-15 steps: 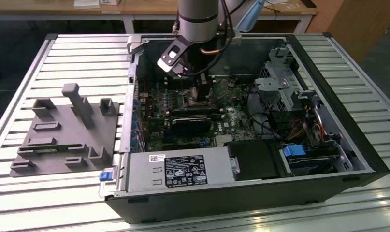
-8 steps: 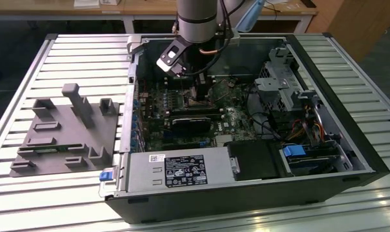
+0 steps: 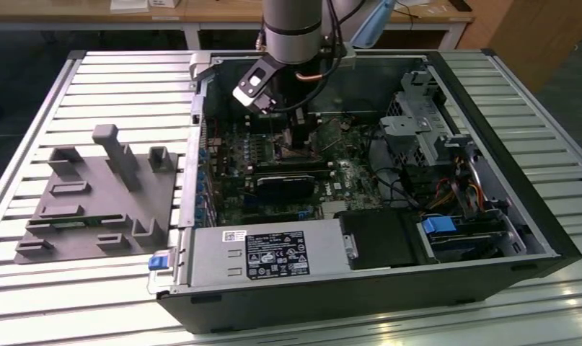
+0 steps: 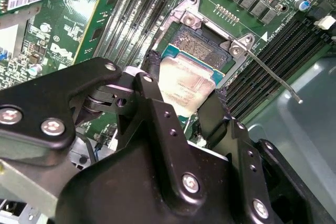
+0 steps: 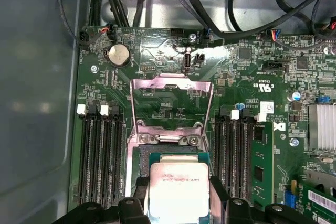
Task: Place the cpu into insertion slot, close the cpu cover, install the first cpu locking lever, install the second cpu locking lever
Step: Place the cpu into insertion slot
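Observation:
The cpu [image 5: 178,184], a flat silvery-tan square, sits between my gripper's [image 5: 178,195] black fingers [image 5: 218,190], which are shut on its two sides. It hangs just over the insertion slot [image 5: 169,154], covering part of it, and the slot's dark centre [image 4: 202,45] still shows past the chip [image 4: 186,85]. The cpu cover [image 5: 171,83] stands swung open beyond the socket. One thin locking lever [image 4: 273,77] sticks out free beside the socket. In the exterior view my gripper [image 3: 296,140] is down inside the open computer case [image 3: 521,238], over the green board.
Long black memory slots [image 5: 102,156] flank the socket on both sides. Black cables [image 5: 226,19] run along the case wall beyond the board. A power supply [image 3: 262,256] and drive cage [image 3: 420,126] fill the case. A grey fixture block [image 3: 98,194] lies on the slatted table.

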`<state>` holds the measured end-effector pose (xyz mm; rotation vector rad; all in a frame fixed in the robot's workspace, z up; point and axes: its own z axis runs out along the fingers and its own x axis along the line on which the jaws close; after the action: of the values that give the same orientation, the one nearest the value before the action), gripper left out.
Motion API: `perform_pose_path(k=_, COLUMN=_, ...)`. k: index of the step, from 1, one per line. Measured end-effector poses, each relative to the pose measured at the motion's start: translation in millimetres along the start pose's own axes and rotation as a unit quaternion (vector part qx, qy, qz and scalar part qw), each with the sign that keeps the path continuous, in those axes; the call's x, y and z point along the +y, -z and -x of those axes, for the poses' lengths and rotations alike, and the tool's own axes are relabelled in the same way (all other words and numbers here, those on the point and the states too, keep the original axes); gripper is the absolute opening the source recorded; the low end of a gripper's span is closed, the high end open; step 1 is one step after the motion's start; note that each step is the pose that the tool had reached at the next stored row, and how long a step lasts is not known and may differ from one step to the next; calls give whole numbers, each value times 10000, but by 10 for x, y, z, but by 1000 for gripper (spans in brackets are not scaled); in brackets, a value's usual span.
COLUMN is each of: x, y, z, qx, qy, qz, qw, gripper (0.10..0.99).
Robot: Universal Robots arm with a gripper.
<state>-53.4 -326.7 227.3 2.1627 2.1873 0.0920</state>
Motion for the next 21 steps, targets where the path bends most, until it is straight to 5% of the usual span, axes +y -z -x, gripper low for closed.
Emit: perform_pose_path(k=21, x=-17, y=-162, z=-30, qx=-2, qy=-20, qz=-8, qw=10000, gripper=537)
